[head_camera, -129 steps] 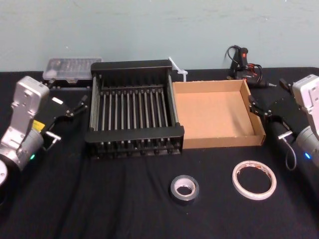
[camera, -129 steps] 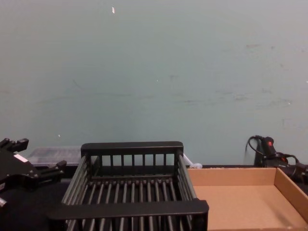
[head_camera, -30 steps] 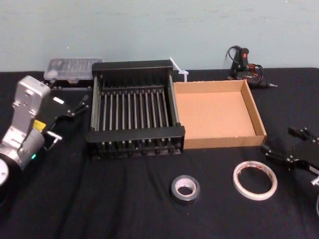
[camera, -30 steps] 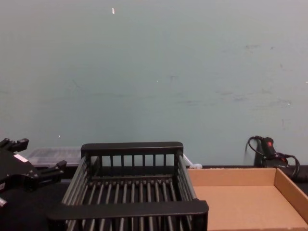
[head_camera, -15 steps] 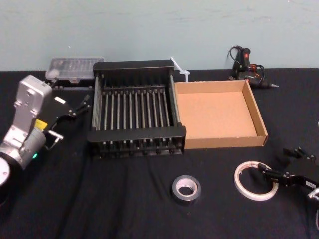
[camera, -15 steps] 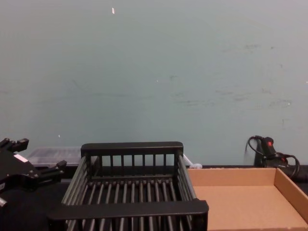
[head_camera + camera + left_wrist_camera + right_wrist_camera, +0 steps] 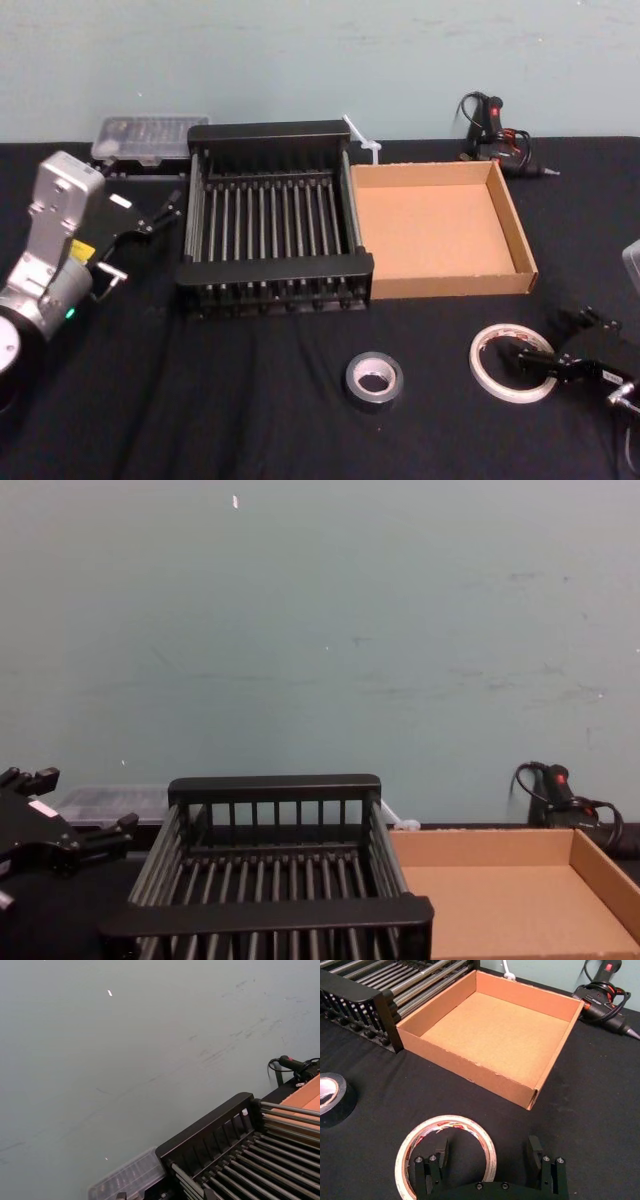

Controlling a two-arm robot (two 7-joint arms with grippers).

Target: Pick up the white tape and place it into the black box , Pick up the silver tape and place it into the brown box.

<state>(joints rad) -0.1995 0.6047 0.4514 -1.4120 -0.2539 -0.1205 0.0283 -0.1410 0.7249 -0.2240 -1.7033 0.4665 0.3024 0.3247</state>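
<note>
**Right gripper reaches the white tape**

Since the earlier frame the right gripper [image 7: 548, 352] has come down from beside the brown box [image 7: 519, 245]. Left gripper [image 7: 165, 207], open, waits left of the black box [image 7: 272, 268]. Silver tape [image 7: 373, 379] lies before it. Farther right, wide fingers [image 7: 441, 1153] straddle the white tape [image 7: 495, 348] rim, ready to pinch.

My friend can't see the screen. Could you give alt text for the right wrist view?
The open right gripper straddles the near edge of the white tape lying flat on the black table. Beyond it sit the empty brown box, the black box and the silver tape.
</note>
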